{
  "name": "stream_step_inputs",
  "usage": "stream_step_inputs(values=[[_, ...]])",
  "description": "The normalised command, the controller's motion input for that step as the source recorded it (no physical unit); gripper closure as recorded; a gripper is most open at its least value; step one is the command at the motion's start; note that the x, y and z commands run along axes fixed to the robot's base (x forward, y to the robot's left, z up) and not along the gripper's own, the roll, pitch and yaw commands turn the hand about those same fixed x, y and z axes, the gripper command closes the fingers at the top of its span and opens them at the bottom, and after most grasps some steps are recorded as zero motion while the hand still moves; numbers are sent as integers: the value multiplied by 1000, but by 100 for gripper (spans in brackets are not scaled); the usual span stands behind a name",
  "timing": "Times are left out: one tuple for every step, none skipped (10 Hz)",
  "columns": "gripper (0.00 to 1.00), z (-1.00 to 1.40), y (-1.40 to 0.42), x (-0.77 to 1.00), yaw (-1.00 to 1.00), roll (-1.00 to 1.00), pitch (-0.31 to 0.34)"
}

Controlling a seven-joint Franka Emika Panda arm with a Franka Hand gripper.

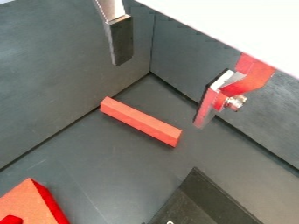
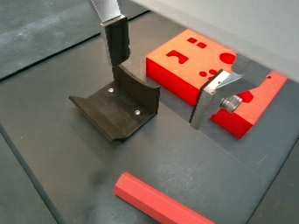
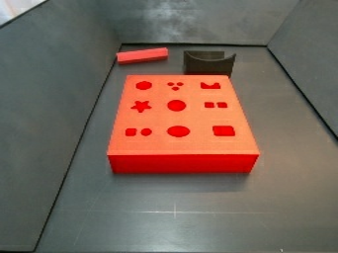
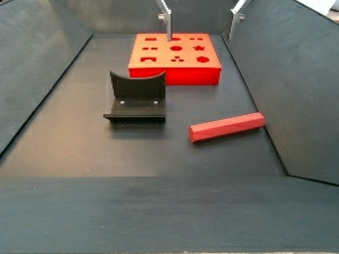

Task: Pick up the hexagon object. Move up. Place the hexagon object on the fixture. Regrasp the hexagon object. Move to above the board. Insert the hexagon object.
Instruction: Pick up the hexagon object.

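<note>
The hexagon object, a slim red bar, lies flat on the dark floor in both side views (image 3: 142, 54) (image 4: 227, 127) and both wrist views (image 1: 140, 121) (image 2: 163, 201). The dark fixture (image 4: 137, 97) (image 3: 208, 61) (image 2: 117, 109) stands beside it. My gripper (image 1: 166, 74) (image 2: 163, 74) (image 4: 201, 12) hangs high above the floor, open and empty, its silver fingers (image 1: 121, 39) wide apart. It is out of view in the side view facing the board's front.
Dark grey walls (image 4: 40, 79) enclose the floor on all sides, sloping outward. A corner of the board (image 1: 30, 206) and an edge of the fixture (image 1: 222, 206) show in a wrist view. The bar lies near a wall (image 3: 132, 25).
</note>
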Motion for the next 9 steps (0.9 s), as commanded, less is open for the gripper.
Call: stream_step_inputs(values=[[0, -157, 137, -46, -591, 0, 13], [0, -274, 0, 0, -1000, 0, 30], [0, -311, 0, 0, -1000, 0, 34], [0, -320, 0, 0, -1000, 0, 31], [0, -331, 0, 0, -1000, -16, 27], [0, -400, 106, -40, -780, -63, 37], [0, -560, 520, -234, -314, -177, 50], [0, -646, 691, -354, -69, -239, 0], [0, -666, 634, -317, -129, -259, 0]])
